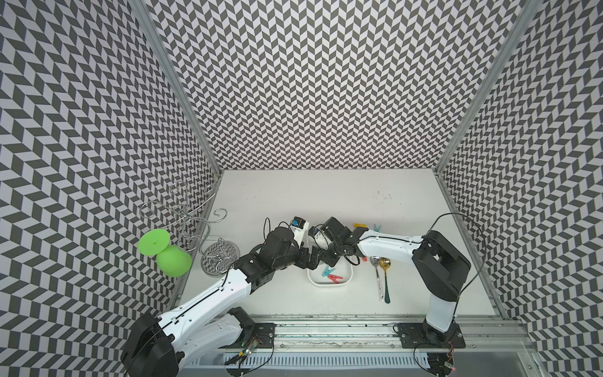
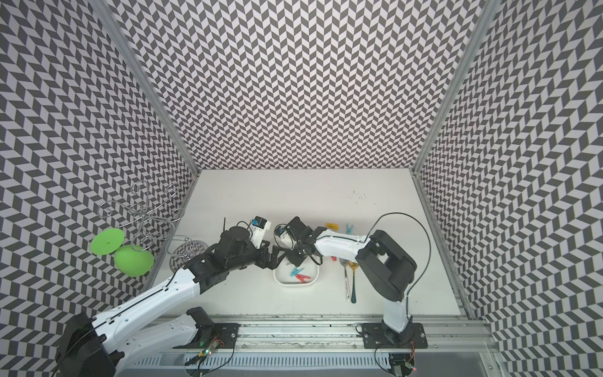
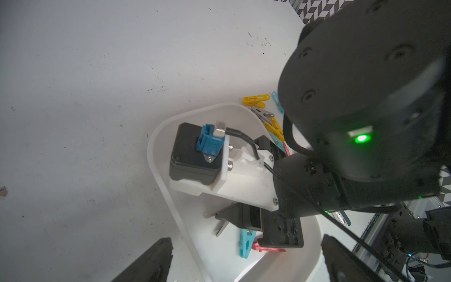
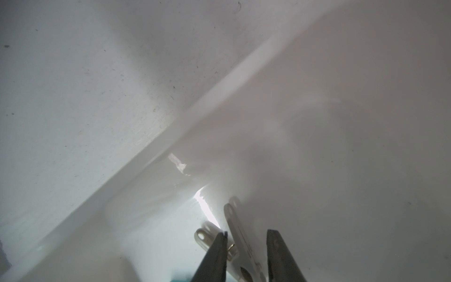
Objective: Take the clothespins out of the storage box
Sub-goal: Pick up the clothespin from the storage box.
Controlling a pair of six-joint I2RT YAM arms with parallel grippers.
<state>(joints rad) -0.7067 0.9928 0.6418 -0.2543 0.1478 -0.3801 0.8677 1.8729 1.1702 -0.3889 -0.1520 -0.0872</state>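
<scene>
The white storage box (image 1: 329, 283) lies mid-table, and both arms meet over its far end. A blue clothespin (image 1: 328, 271) and a red clothespin (image 1: 335, 278) lie inside it. My right gripper (image 4: 248, 233) reaches down into the box. Its fingers stand slightly apart astride one arm of a grey clothespin (image 4: 234, 219), and a gap shows beside one finger. My left gripper (image 3: 244, 268) hangs wide open over the box rim (image 3: 156, 151), holding nothing. Yellow clothespins (image 3: 256, 100) and other clothespins lie on the table beyond the box.
Two long spoons (image 1: 381, 277) lie right of the box, with a red clothespin (image 1: 365, 259) beside them. A yellow clothespin (image 1: 359, 225) and a blue clothespin (image 1: 377, 227) lie behind the right forearm. A wire stand (image 1: 195, 222) with a patterned base (image 1: 220, 258) and a green cup (image 1: 173, 261) stand at the left wall.
</scene>
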